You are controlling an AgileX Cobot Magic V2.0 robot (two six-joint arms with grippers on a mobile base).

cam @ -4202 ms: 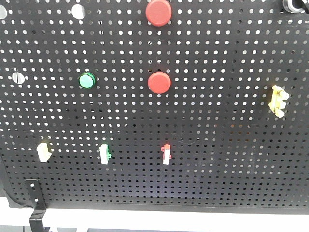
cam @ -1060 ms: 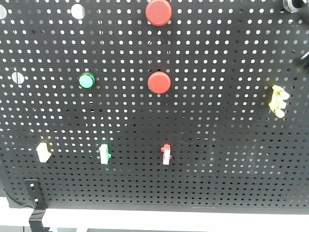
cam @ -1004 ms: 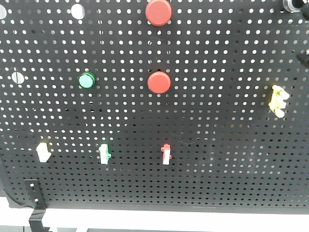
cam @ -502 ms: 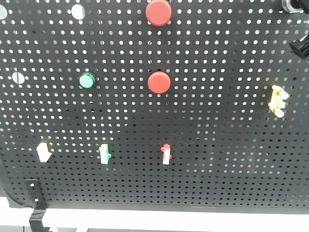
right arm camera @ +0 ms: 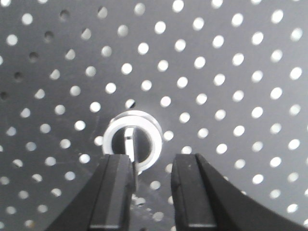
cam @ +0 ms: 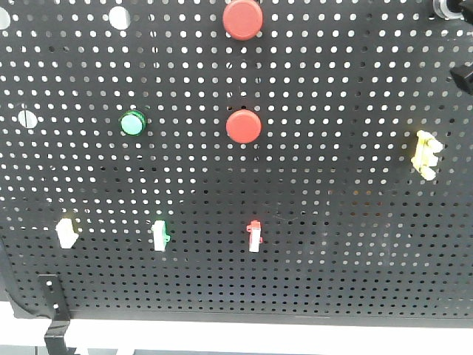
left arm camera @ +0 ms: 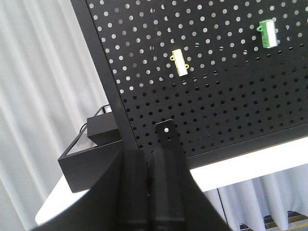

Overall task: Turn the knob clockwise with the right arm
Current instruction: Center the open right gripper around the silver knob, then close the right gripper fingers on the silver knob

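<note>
- The right gripper (right arm camera: 151, 163) has its two black fingers (right arm camera: 115, 190) spread, with a clear gap between them and nothing clamped.
- In the right wrist view, the knob (right arm camera: 134, 139) sits just beyond the fingertips. Its pale silvery ring shows above the gap, and the left finger overlaps the ring's lower left edge. I cannot tell whether the finger touches it.
- The knob's dark centre carries a narrow upright tab, seen edge-on.
- Around the knob, the black pegboard (right arm camera: 240, 159) fills that view.
- In the front view the knob (cam: 446, 7) is at the pegboard's top right corner and is cut off by the frame.
- A black tip of the right arm (cam: 465, 77) shows at the right edge, below the knob.
- Lower down near the right edge is a yellow pronged piece (cam: 426, 154).
- Two red buttons sit in the middle, one at the top edge (cam: 242, 18) and one below it (cam: 244, 126). A green button (cam: 133, 123) is to their left.
- Along the lower part are a pale switch (cam: 66, 231), a green switch (cam: 160, 235) and a red switch (cam: 255, 236).
- The left gripper (left arm camera: 149, 192) has its fingers pressed together on nothing. It hangs near the pegboard's lower left corner, in front of a black bracket (left arm camera: 166, 137).
- A black box (left arm camera: 91, 149) rests on the white tabletop (left arm camera: 231, 171) beside that corner.
</note>
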